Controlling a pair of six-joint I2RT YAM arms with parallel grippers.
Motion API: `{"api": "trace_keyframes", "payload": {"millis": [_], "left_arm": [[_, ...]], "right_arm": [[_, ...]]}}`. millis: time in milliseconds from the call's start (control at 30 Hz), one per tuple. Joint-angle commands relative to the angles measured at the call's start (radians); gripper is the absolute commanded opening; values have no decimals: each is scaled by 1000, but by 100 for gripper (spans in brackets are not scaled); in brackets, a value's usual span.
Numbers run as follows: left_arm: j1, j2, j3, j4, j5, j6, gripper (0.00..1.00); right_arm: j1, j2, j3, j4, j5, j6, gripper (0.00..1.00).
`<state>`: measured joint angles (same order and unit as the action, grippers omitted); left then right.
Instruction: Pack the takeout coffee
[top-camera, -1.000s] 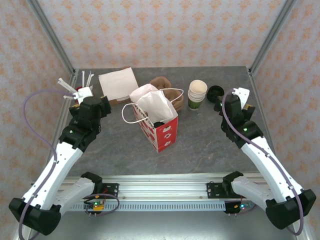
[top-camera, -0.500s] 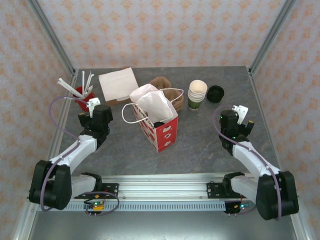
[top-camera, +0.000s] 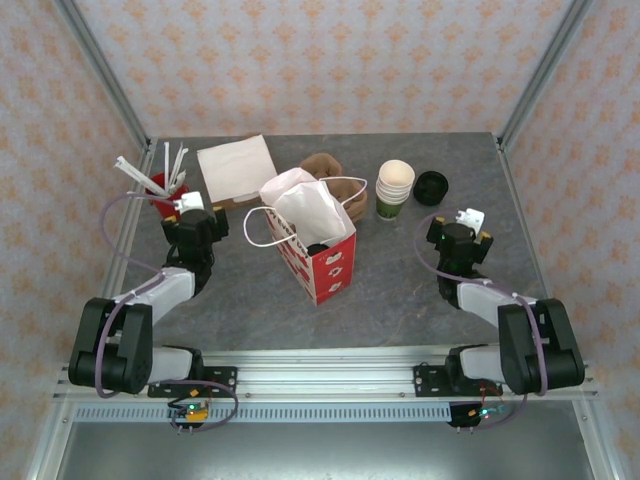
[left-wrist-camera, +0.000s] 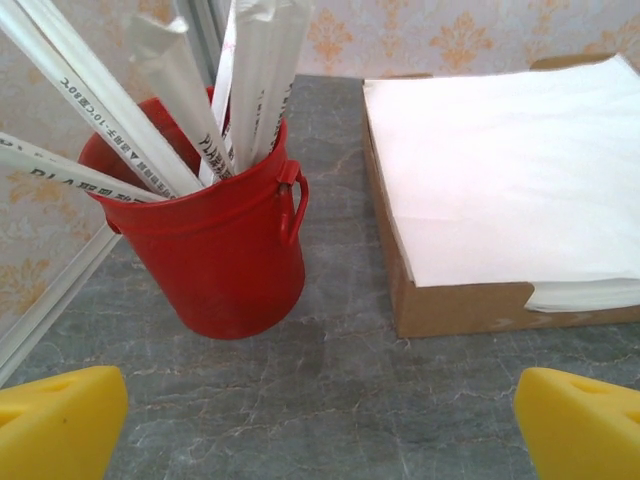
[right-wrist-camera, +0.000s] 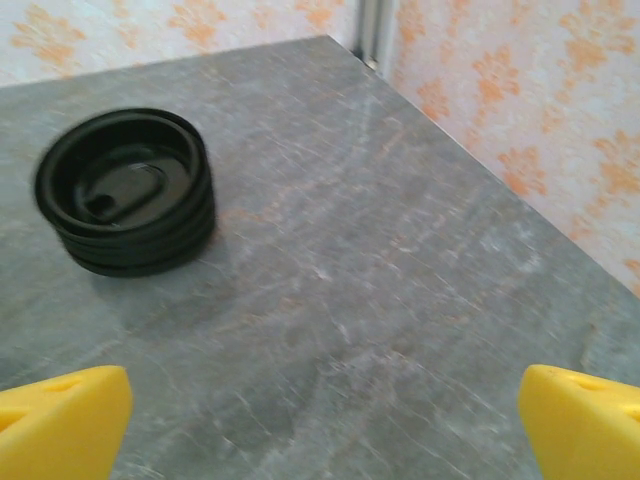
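Note:
The takeout coffee is hidden; a dark patch shows in the mouth of the red-and-white paper bag (top-camera: 330, 270), which stands upright at the table's middle with white paper sticking out. My left gripper (top-camera: 187, 210) rests low at the left, open, its yellow fingertips (left-wrist-camera: 60, 420) wide apart over bare table in front of the red cup. My right gripper (top-camera: 462, 222) rests low at the right, also open with nothing between its fingertips (right-wrist-camera: 585, 420), facing the stack of black lids.
A red cup of white wrapped sticks (left-wrist-camera: 215, 250) stands at the far left beside a cardboard box of white napkins (left-wrist-camera: 500, 190). A stack of cream-lined green cups (top-camera: 394, 188) and black lids (right-wrist-camera: 125, 190) sit at the back right. A brown object (top-camera: 325, 165) lies behind the bag.
Both arms have folded back and down toward their bases, the grippers pulling nearer and lower. Both grippers stayed open. The bag and other objects have not moved.

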<state>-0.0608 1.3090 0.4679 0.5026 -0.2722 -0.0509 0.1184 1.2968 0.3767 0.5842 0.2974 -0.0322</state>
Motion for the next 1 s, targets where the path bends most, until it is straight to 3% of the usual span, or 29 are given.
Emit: {"api": "trace_keyframes", "payload": {"millis": [0,100,200,333,400,967], "left_arm": [[7,39,-93,204,33,9,100],[13,82,-59,184,65,14,100],[13,193,-67,299,125,48,100],[14,183,-48,247,143,51,100],[14,184,-48,245,145,51,100],[13,186,-45,246,161,59,100]], "right_arm": [[-8,20,-13,101,-93,-29,99],[-11,50,-17,153,-112,-37,99],[-20,119,-34,250,-136,-47,99],[-28,227,-15,312,-134,-42,99],[-44,221,28,209,-149,-22,99],[-71,225,37,201,-176,-3,99]]}}
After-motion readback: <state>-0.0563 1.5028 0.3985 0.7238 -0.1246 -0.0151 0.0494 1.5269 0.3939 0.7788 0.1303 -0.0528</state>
